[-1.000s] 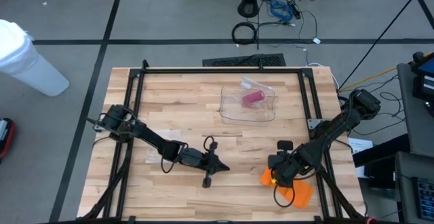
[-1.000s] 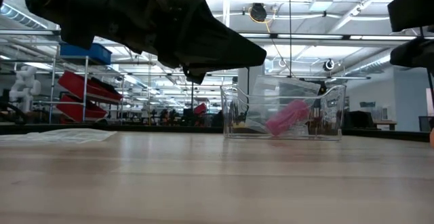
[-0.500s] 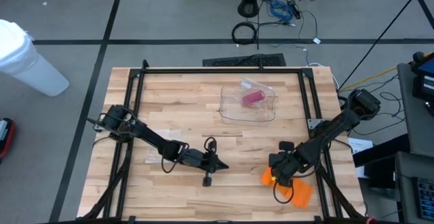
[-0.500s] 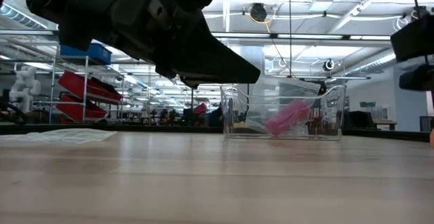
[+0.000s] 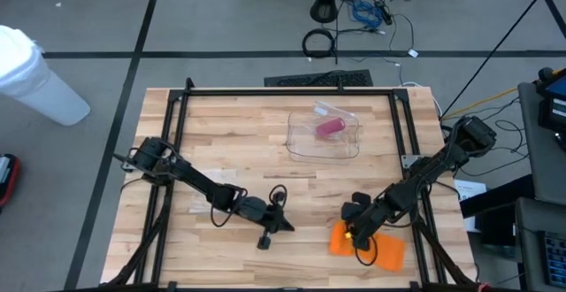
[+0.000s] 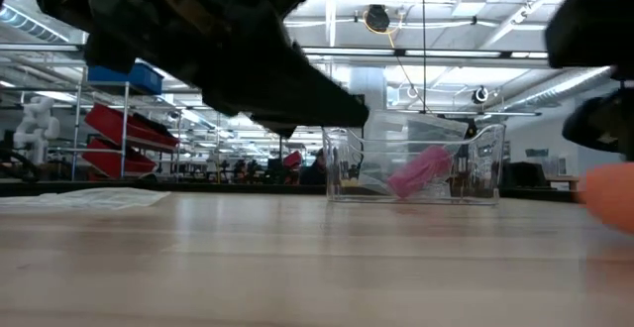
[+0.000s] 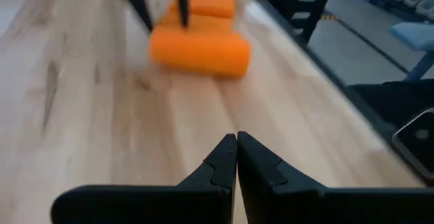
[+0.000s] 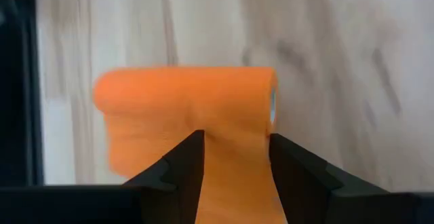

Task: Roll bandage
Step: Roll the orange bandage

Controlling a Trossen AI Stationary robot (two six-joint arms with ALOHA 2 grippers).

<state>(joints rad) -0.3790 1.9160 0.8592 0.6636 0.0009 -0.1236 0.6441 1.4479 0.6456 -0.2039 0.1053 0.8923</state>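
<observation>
Left to right on the counter (image 5: 230, 133):

Left end effector (image 5: 281, 225) sits low near the front-middle, fingers pressed together, holding nothing. In its wrist view the tips (image 7: 237, 157) meet and point across bare wood toward the bandage, well apart from it. It is still moving.

Back of centre: clear plastic box (image 5: 324, 133) with a pink item (image 5: 330, 127) inside. Untouched, not part of the current step as far as we can tell.

Right end effector (image 5: 355, 231) is down at the orange bandage (image 5: 367, 243), front-right corner of the counter. Fingers are partly spread and straddle the flat tail of the bandage, right behind the rolled part; the wrist view shows the strip running between them. We can't confirm whether the pads actually pinch it or just bracket it.

Progress, our estimate: a fat roll (image 8: 184, 94) is already formed at one end, and a flat tail still lies unrolled toward the counter edge. So partly done. Left to do: wind up the remaining tail and leave it as one tight cylinder.
</observation>
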